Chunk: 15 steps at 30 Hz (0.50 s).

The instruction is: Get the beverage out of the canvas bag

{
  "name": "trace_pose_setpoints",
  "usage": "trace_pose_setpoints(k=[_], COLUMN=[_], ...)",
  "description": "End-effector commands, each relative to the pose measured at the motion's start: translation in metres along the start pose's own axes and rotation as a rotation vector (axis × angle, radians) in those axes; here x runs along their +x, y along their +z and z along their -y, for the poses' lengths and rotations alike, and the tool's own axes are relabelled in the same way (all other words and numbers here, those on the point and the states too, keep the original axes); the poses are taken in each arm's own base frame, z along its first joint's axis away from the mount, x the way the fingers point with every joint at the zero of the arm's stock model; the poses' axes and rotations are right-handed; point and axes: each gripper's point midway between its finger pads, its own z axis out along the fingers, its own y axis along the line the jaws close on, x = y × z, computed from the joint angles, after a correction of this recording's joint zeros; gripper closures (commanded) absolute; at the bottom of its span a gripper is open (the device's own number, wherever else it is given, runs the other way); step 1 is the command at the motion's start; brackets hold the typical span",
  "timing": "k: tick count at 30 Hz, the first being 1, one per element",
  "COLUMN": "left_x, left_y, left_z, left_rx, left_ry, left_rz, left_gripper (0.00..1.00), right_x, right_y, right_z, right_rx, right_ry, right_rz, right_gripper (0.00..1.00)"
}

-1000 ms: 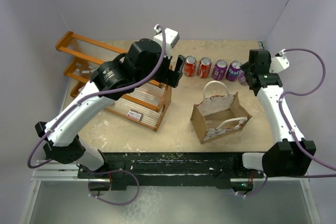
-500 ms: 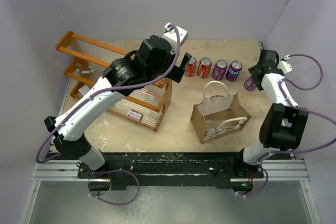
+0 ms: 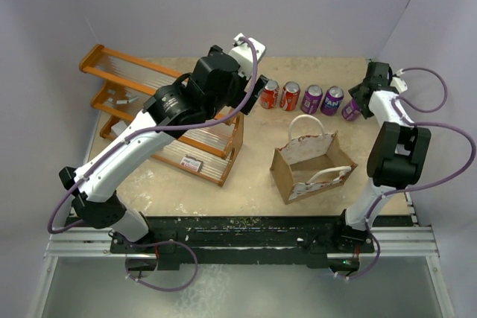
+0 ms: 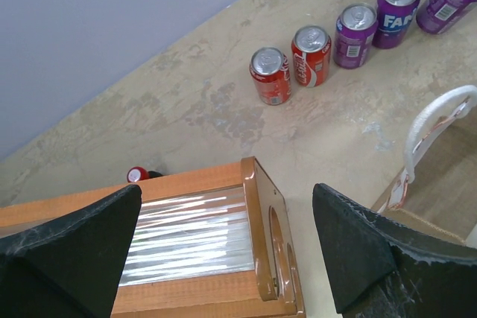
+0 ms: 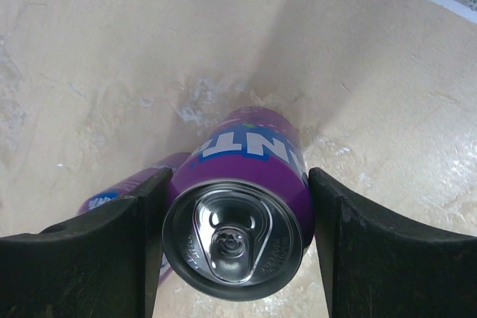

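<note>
The canvas bag [image 3: 313, 167] stands open near the middle of the table, with white loop handles and a tan inside where I see no can. Its handle [image 4: 434, 123] shows at the right edge of the left wrist view. My right gripper [image 3: 358, 102] is at the far right, shut on a tilted purple Fanta can [image 3: 350, 112]. In the right wrist view the can [image 5: 238, 214] sits between both fingers just above the table. My left gripper [image 3: 253, 98] is open and empty above the end of the wooden rack [image 4: 194, 184].
Two red cans [image 3: 269, 94] [image 3: 290, 97] and two purple cans [image 3: 311, 99] [image 3: 332, 100] stand in a row behind the bag. The wooden rack [image 3: 149, 109] fills the left side. The side wall is close on the right of the held can.
My right arm has folded back toward the far right corner, and the purple can in its jaws now shows tilted beside the row. My left gripper has shifted slightly farther back.
</note>
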Motion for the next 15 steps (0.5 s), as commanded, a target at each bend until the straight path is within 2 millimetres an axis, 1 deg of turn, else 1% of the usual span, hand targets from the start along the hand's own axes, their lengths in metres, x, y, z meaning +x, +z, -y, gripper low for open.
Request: trace_pose_setpoints(k=[1,7,15], left_x=[-0.023,-0.023,-0.024], left_y=[-0.014,-0.007,-0.003], left_z=[-0.021,-0.019,-0.018], left_rx=[-0.066,-0.068,-0.073], left_ry=[0.006,0.019,0.032], left_rz=[0.090,0.088,0.093], left_gripper=[0.01,0.01,0.01], right_x=[-0.044,-0.043,-0.035], right_y=[-0.014,-0.003,0.009], right_z=[-0.043,-0.054,-0.057], right_rx=[-0.132,-0.145,-0.131], right_ry=[0.025,-0.014,-0.060], right_rz=[0.099,0.076,0.022], right_gripper=[1.00,1.00,1.00])
